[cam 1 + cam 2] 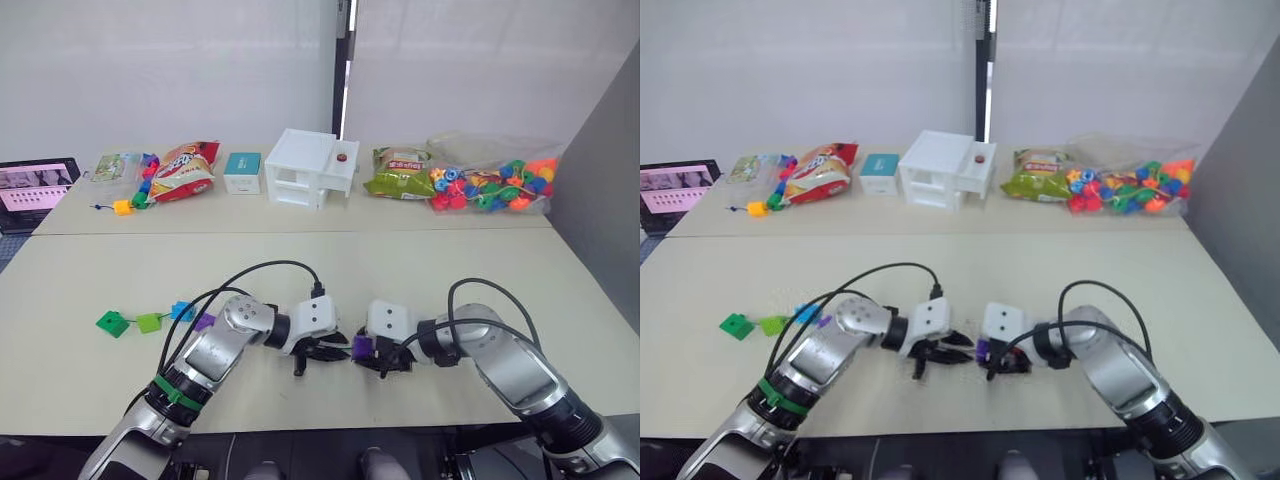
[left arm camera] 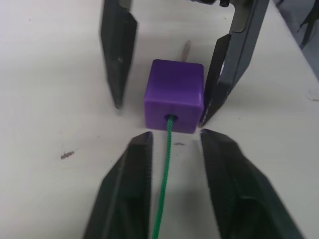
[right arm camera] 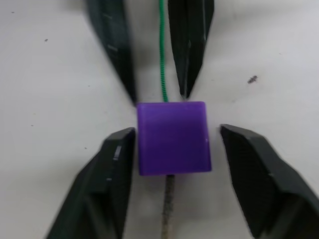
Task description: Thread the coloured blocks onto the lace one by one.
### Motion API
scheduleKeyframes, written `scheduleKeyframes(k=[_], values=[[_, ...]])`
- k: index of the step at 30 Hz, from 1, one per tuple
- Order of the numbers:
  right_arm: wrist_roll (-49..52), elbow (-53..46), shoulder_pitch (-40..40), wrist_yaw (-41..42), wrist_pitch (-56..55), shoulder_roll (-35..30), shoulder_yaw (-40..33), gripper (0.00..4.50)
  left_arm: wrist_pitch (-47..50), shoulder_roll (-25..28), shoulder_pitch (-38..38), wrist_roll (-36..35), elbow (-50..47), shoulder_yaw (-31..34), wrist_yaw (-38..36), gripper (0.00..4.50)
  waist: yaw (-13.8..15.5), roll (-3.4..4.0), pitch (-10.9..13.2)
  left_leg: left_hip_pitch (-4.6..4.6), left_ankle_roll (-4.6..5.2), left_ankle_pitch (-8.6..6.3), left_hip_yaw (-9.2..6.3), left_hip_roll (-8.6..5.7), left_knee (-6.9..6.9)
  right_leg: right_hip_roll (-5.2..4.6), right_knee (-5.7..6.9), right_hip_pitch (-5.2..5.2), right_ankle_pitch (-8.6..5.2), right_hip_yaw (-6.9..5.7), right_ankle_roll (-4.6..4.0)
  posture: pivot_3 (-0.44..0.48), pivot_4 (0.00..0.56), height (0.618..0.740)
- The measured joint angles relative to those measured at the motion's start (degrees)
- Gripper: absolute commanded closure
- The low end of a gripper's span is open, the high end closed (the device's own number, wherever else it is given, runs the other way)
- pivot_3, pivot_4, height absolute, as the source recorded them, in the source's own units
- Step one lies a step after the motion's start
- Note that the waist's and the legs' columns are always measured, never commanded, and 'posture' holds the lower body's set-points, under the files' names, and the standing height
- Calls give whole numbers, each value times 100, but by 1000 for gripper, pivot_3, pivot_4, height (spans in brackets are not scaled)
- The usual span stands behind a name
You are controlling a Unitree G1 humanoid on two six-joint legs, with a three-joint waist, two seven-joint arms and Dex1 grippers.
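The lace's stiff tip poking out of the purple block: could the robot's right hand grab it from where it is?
Probably yes: the tip lies bare between the open right gripper's fingers, though the purple block sits there too.

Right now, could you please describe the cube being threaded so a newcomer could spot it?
On the near table, look between the two grippers. There sits a purple cube with the green lace through its hole, apart from the cubes already strung to the left.

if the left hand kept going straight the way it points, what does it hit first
Most likely the purple cube sitting on the lace, directly ahead of its open fingers; just beyond it is the right hand, open around that cube.
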Motion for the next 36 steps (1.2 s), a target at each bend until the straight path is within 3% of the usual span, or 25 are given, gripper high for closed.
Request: scheduleKeyframes(k=[2,5,10,17,26,31,36], values=[[132,-107,95,-9,126,-87,-101,0,8,134,-25,-16,-83,15,-64,1359,13,0,0,-7,0,0,0,-2,0,-3,-1,-4,0,0,0,0,150,740],[281,-327,267,-8,262,-231,-267,0,8,205,-107,4,-102,11,-65,363,59,0,1,-17,0,0,2,-5,3,-5,-4,-10,0,0,1,0,150,740],[501,-696,668,11,280,-629,-686,0,-9,-146,-334,201,-22,-230,63,363,164,-1,1,-20,0,0,3,-6,6,-5,-10,-6,0,0,1,0,150,740],[523,-573,939,-145,18,-785,-735,0,-319,-729,-440,530,606,-666,298,363,108,-2,2,-17,0,0,8,-2,6,0,-6,-11,0,2,1,0,150,740],[586,-571,995,-249,-120,-822,-796,0,-493,-750,-547,533,812,-621,207,3224,144,-2,2,-19,-1,1,7,-4,8,-3,-6,-9,0,2,1,0,150,740],[605,-450,1061,-276,-257,-822,-799,0,-525,-739,-553,530,841,-609,171,3295,143,-2,2,-18,0,1,7,-4,8,-3,-7,-8,1,2,1,0,150,740],[600,-223,1070,-235,-643,-823,-798,1481,-528,-729,-565,530,864,-599,165,3295,144,-2,2,-17,-1,1,7,-4,9,-3,-7,-5,1,2,1,0,150,740]])
